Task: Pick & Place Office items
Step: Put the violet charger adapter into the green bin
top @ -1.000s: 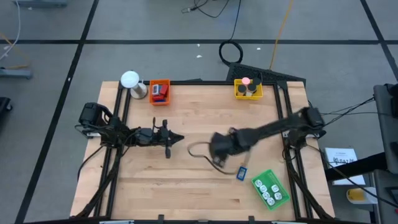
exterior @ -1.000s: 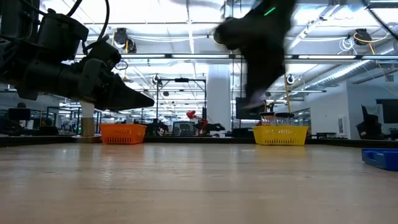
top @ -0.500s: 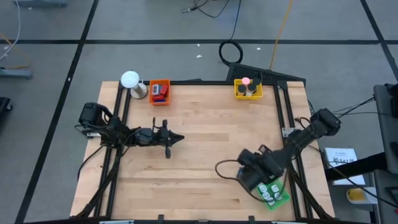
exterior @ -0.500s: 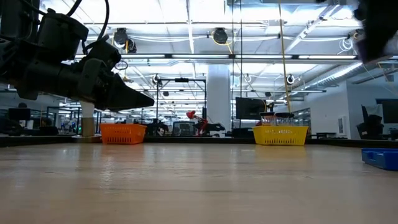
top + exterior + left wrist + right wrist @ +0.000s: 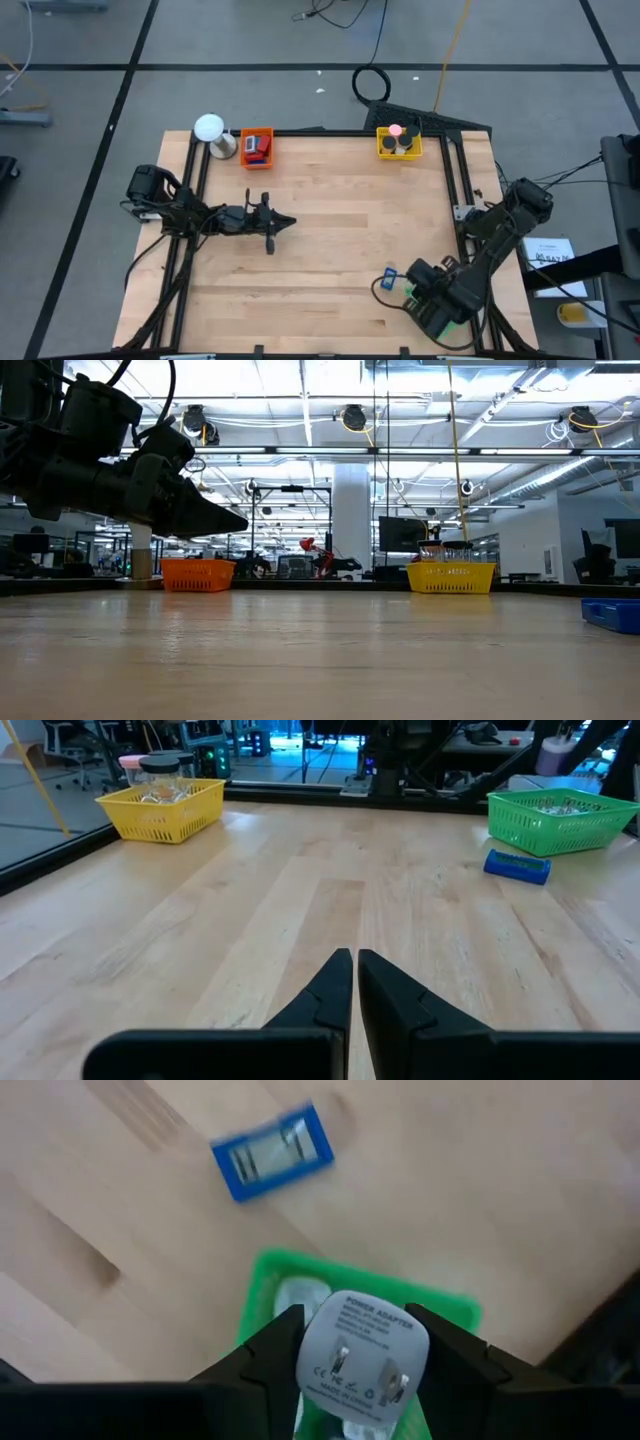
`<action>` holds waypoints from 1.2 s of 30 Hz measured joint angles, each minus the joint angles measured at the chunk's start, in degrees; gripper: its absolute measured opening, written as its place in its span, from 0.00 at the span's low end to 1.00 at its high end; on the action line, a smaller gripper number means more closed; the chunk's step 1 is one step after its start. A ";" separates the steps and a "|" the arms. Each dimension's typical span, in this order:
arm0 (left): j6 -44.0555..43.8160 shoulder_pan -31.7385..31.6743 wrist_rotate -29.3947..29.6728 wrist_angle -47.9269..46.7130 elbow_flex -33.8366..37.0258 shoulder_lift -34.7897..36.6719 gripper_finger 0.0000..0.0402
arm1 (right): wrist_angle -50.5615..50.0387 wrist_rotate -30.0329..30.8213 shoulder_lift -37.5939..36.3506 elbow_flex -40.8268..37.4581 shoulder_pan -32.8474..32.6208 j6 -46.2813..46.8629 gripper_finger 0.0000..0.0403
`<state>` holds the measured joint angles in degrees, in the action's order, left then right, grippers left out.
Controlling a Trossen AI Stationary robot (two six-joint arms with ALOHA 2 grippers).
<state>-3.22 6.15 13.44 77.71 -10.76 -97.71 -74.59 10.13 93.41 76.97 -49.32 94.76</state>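
My right gripper (image 5: 432, 303) hangs over the green tray (image 5: 262, 1280) at the table's near right corner, shut on a white power adapter (image 5: 362, 1348) with two metal prongs. White pieces lie in the tray under it. One blue rectangle (image 5: 388, 279) lies flat on the wood just left of that tray (image 5: 560, 815) and also shows as the blue rectangle (image 5: 272, 1152). My left gripper (image 5: 285, 222) hovers shut over the table's left half and touches nothing. The orange tray (image 5: 257, 146) and the yellow tray (image 5: 399, 143) hold more small pieces. My right gripper has the power adapter pinched between its two fingers (image 5: 270, 1345), one on each side of the body (image 5: 318, 1342). It points down from above. The adapter is lifted clear above the green tray, its pronged, labelled face toward the wrist camera.
A white ball-topped object (image 5: 209, 128) stands at the far left corner beside the orange tray. A black frame (image 5: 462, 170) runs along the table's edges. Bare wood (image 5: 340, 220) stretches between the two arms.
My right gripper has swept from the table's middle toward the near right corner and now stands over the green tray. The blue rectangle has stayed where it was.
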 joint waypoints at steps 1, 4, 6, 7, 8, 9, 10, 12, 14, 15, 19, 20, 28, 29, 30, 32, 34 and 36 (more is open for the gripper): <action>0.00 -0.01 0.01 0.02 0.00 0.00 0.06 | 0.09 -0.59 0.02 -0.46 -0.52 0.83 0.37; 0.00 0.00 0.01 0.01 0.00 0.00 0.06 | -0.07 -1.50 0.00 -1.21 -1.79 2.86 0.39; 0.00 0.00 0.01 0.00 0.00 0.00 0.06 | 0.41 -2.20 0.00 -1.68 -2.69 4.75 0.38; 0.00 0.00 0.01 0.00 0.00 0.00 0.06 | 1.02 -2.51 0.00 -2.11 -3.17 5.77 0.37; 0.00 0.00 0.01 0.02 0.00 0.00 0.06 | 1.94 -2.75 0.00 -2.67 -3.73 6.83 0.36; 0.00 0.00 0.01 0.02 0.00 0.00 0.06 | 2.82 -2.87 0.00 -3.23 -4.29 7.59 0.35; 0.00 0.00 0.01 0.01 0.00 0.00 0.06 | 4.02 -2.93 0.00 -3.87 -4.88 8.30 0.35; 0.00 0.00 0.01 0.02 0.00 0.00 0.06 | 6.32 -2.95 0.00 -5.38 -5.88 9.81 0.35; 0.00 0.00 0.00 0.01 0.00 0.00 0.06 | 8.22 -3.01 0.00 -7.04 -6.62 11.02 0.37; 0.00 0.00 0.01 0.02 0.00 0.00 0.06 | 9.07 -3.36 0.00 -7.93 -6.87 11.24 0.38; 0.00 0.00 0.01 0.02 0.00 0.00 0.06 | 10.75 -4.67 0.00 -10.82 -7.10 11.35 0.38; 0.00 0.00 -0.01 0.02 0.00 0.00 0.06 | 10.75 -4.50 0.00 -11.34 -7.08 11.47 0.37; 0.00 -0.01 0.01 0.01 0.00 0.00 0.06 | 14.66 -4.48 -0.01 -15.64 -7.06 11.92 0.39; 0.00 0.00 0.01 0.02 0.00 0.00 0.06 | 15.62 -4.47 -0.02 -16.07 -7.06 11.83 0.40; 0.00 0.00 0.01 0.00 0.00 0.00 0.06 | 16.52 -4.48 -0.02 -16.52 -7.06 11.69 0.41; 0.00 -0.01 0.01 0.01 0.00 0.00 0.06 | 17.60 -4.52 -0.02 -17.29 -7.06 11.67 0.41; 0.00 0.00 0.01 0.02 0.00 0.00 0.06 | 18.13 -5.28 -0.02 -17.95 -7.06 11.66 0.41; 0.00 -0.01 0.01 0.02 0.00 0.00 0.06 | 18.27 -6.16 -0.02 -18.25 -7.06 11.65 0.40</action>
<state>-3.22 6.14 13.45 77.73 -10.76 -97.71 -56.31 3.97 93.38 58.72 -56.38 106.41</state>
